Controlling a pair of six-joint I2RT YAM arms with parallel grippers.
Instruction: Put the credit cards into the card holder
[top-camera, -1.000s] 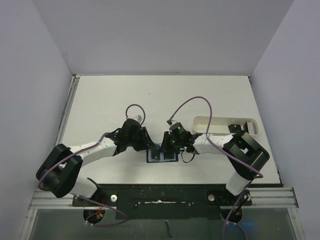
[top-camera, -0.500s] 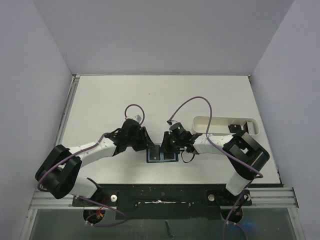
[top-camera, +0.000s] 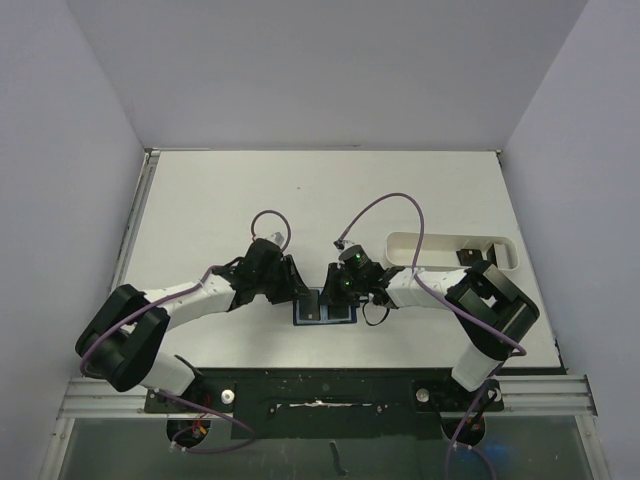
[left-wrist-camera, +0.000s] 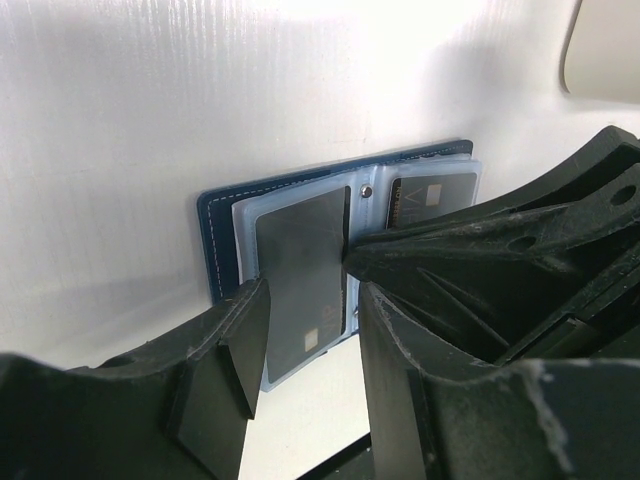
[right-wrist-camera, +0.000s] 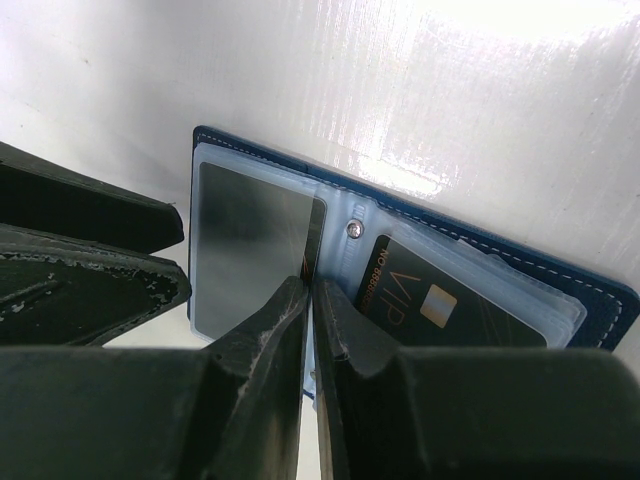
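Now, in the open card holder (left-wrist-camera: 215, 245) — two dark credit cards (left-wrist-camera: 300, 270).

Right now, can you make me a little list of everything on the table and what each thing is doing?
card holder: lying open on the table, near edge
plain dark card: tucked in one pocket
VIP card: tucked in the other pocket
left end effector: open, gripping nothing, by the plain card
right end effector: shut, tips down at the holder's fold
white tray: to the robot's right, with a dark item too small to name
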